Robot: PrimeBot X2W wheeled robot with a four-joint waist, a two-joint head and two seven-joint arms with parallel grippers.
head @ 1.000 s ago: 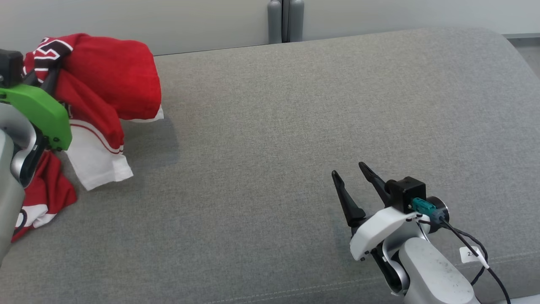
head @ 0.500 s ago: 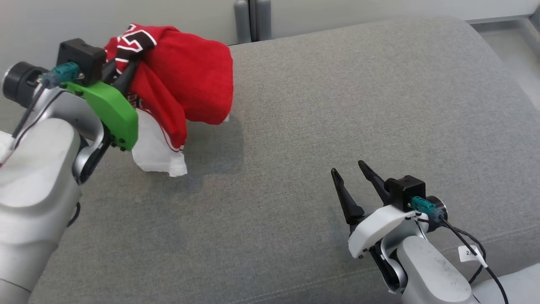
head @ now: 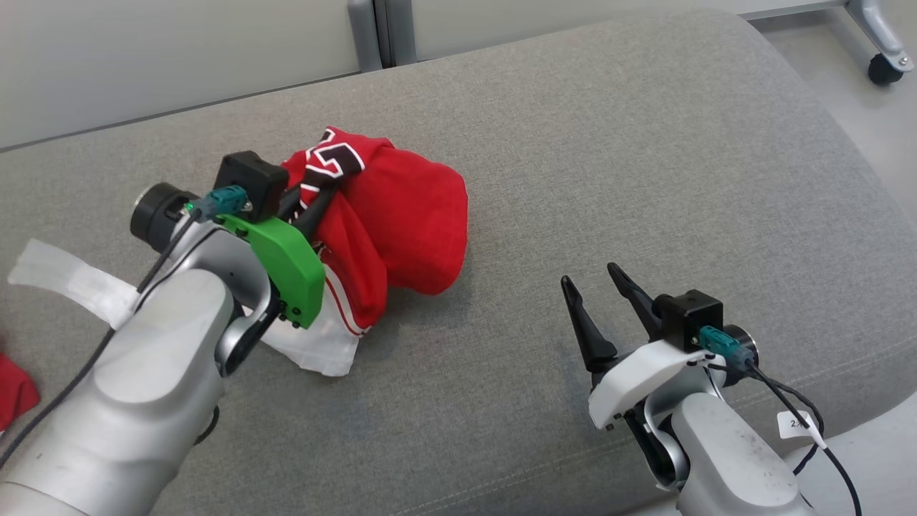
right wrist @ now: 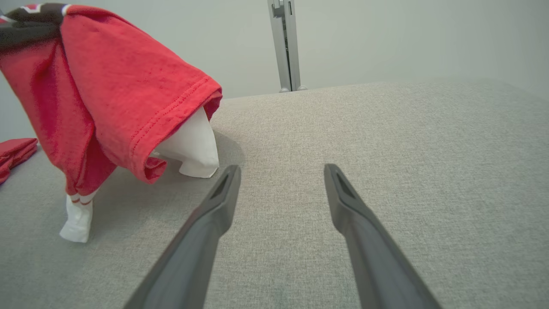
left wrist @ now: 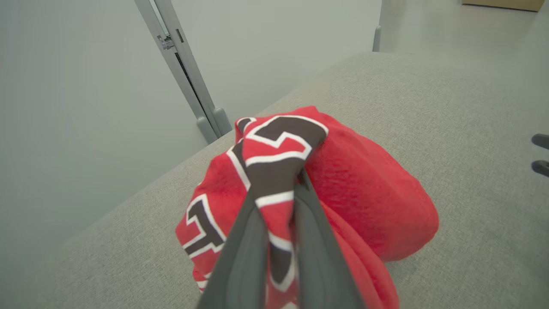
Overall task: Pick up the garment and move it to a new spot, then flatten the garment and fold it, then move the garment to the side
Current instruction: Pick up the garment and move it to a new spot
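Observation:
The garment (head: 408, 215) is a red jersey with black-and-white lettering and white trim. It hangs in a bunch from my left gripper (head: 326, 190), which is shut on a fold near the lettering. Its white hem (head: 315, 351) touches the grey cushion (head: 645, 143). In the left wrist view the gripper (left wrist: 296, 180) pinches the lettered fabric of the garment (left wrist: 369, 193). My right gripper (head: 592, 278) stands open at the lower right, apart from the cloth. In the right wrist view this gripper (right wrist: 282, 168) has nothing between its fingers, and the garment (right wrist: 120, 86) hangs to its upper left.
A piece of red cloth (head: 14, 390) lies at the cushion's left end. A grey post (head: 376, 32) stands behind the cushion. A caster wheel (head: 885, 68) is on the floor at the top right.
The head view has turned. My left arm has carried the garment rightward and lower, from the cushion's left end toward its middle. The right gripper has stayed put, open.

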